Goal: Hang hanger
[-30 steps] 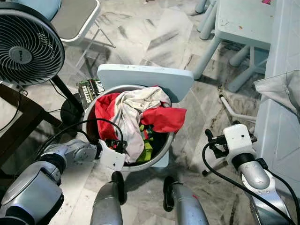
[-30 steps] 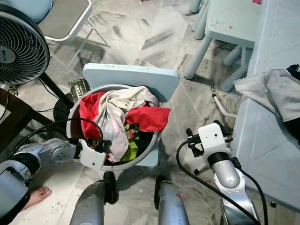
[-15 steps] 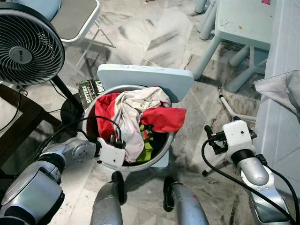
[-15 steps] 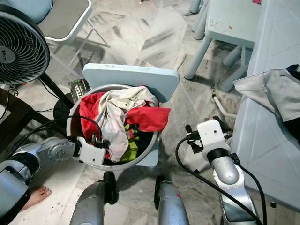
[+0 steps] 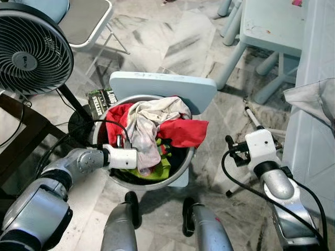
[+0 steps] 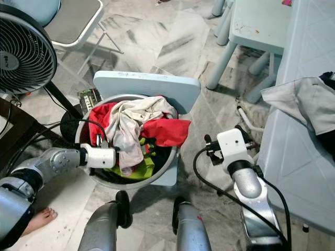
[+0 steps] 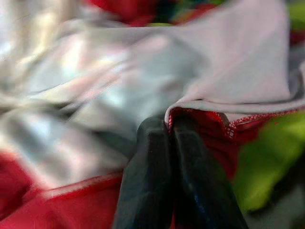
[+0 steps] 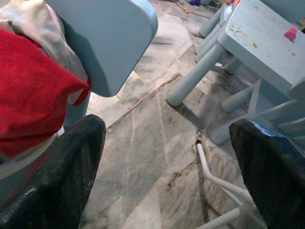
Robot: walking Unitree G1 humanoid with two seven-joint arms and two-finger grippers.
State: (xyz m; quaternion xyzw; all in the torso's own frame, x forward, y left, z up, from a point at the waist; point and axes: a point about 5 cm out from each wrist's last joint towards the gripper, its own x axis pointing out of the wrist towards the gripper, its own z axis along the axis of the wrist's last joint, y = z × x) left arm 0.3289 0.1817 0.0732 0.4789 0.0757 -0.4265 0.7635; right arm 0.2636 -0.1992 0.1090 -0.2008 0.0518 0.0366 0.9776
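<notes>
Since a second ago the left hand (image 7: 169, 125) has swung off the near rim of the grey basin (image 5: 178, 180) and in over the laundry, its wrist now level above the left side of the bowl. The right arm has drifted a little toward the basin. The left hand's two black fingers are pressed together at the red-stitched hem of a whitish cloth (image 5: 149, 123); whether any fabric is pinched between them cannot be told. The right hand (image 8: 167, 129) hangs with its fingers spread wide, holding nothing, above the marble floor to the right of the basin. A white folding table's leg rests on that floor just beyond the right hand, near the legs of the small blue desk (image 5: 275, 23) and well apart from the left hand. It is a thin white tube with a bend, partly hidden by the right wrist. The basin sits on a pale blue stool (image 5: 162, 86), with a red garment (image 5: 183, 130) draped over its right rim and a green one (image 5: 157, 171) low inside. A black fan (image 5: 31, 49) crowds the left side. A white desk (image 5: 314, 130) edges the right, leaving a narrow strip of floor between it and the stool.
</notes>
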